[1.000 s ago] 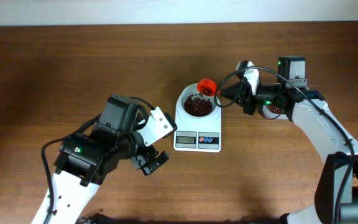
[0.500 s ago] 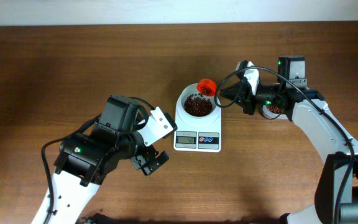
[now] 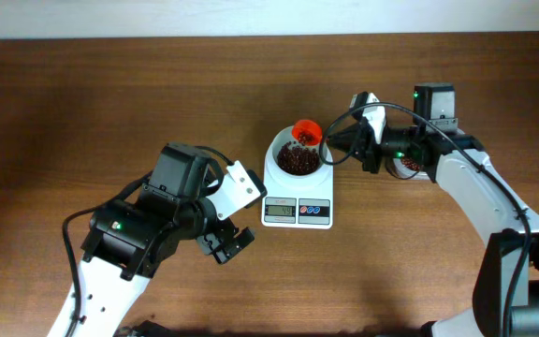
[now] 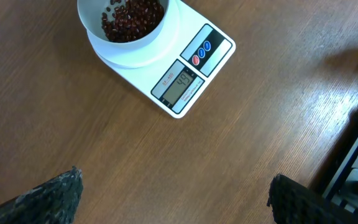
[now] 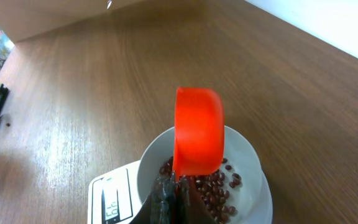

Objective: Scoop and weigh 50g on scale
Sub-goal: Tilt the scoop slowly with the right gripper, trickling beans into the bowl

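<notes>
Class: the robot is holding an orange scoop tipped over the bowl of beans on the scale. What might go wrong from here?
1. The orange plastic scoop, tipped in the shut right pincer, hangs near the round white bowl's rim; anything poured might miss onto the brown wooden table.
2. The dark red-brown beans already heap on the small white digital scale; a sudden pour might overshoot.

Overhead looks straight down on the whole table (image 3: 82,94). The left wrist view faces down at the scale (image 4: 182,84) from well above. The right wrist view sits close over its bowl (image 5: 247,148). All share the scale.
</notes>
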